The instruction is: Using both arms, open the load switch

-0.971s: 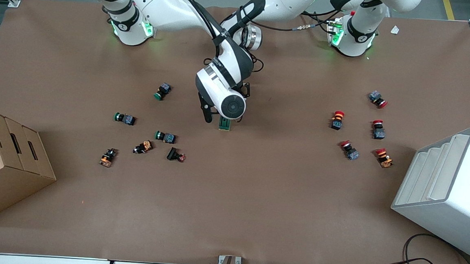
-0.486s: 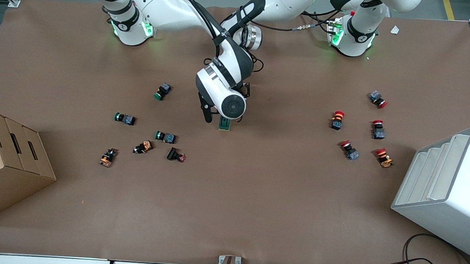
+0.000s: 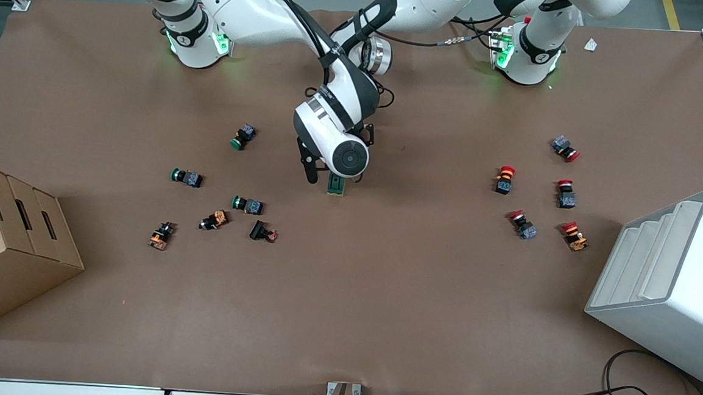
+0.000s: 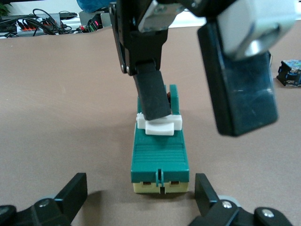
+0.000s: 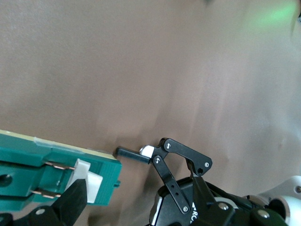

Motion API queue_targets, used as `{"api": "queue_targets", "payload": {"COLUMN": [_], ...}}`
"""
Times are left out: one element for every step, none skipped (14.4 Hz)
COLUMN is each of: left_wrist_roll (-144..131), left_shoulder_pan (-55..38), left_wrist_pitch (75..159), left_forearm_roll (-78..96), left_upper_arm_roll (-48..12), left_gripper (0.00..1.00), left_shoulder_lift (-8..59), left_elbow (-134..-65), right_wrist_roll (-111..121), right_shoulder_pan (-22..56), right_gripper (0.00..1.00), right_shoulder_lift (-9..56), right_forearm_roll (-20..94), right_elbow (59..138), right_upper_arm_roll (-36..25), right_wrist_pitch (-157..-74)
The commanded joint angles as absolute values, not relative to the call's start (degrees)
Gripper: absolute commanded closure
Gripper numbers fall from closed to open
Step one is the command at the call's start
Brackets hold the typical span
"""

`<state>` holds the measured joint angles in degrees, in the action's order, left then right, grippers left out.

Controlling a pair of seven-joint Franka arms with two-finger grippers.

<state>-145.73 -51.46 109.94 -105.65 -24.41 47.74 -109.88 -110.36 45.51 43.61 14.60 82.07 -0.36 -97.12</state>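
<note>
Mid-table lies the load switch, the right gripper spread open with one finger on its white lever, the left gripper open, straddling its end.

Right gripper low at table centre, jaws spread; left gripper close by, jaws spread.

One load switch, eleven push buttons, one cardboard box, one white bin
</note>
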Motion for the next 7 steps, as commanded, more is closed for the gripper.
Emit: {"api": "queue_targets", "payload": {"left_wrist_roll": [-145.1,-145.1,-145.1,-145.1,-144.9,-144.9,-144.8], "left_shoulder_pan": [-51.2,-51.2,-51.2,-51.1,-51.1,-51.1,-51.0], "left_wrist_pitch": [109.4,109.4,109.4,109.4,109.4,109.4,109.4], "left_forearm_roll": [-105.9,-105.9,-105.8,-105.8,-105.6,-105.6,-105.4], "left_upper_arm_roll": [-23.8,-23.8,-23.8,-23.9,-23.9,-24.0,-24.0], "left_gripper": [0.0,0.0,0.0,0.0,0.0,0.0,0.0], "left_shoulder_lift": [49.0,49.0,49.0,49.0,48.7,48.4,48.3], "left_elbow": [-110.3,-110.3,-110.3,-110.2,-110.0,-109.9,-109.8], "right_wrist_roll": [-105.3,-102.1,-98.2,-94.6,-90.7,-85.9,-81.7], "right_shoulder_pan": [43.2,42.5,40.9,39.3,37.5,35.4,33.5], "right_gripper": [0.0,0.0,0.0,0.0,0.0,0.0,0.0], "right_shoulder_lift": [41.1,39.4,37.7,36.4,35.1,33.6,32.4], "right_forearm_roll": [12.9,10.9,9.2,8.4,7.6,6.2,5.4], "right_elbow": [82.0,81.9,82.0,82.1,82.2,82.4,82.6], "right_upper_arm_roll": [-1.2,-1.7,-1.7,-1.8,-1.8,-1.8,-1.8], "right_wrist_pitch": [-94.5,-93.8,-93.6,-93.6,-93.6,-93.6,-93.6]}}
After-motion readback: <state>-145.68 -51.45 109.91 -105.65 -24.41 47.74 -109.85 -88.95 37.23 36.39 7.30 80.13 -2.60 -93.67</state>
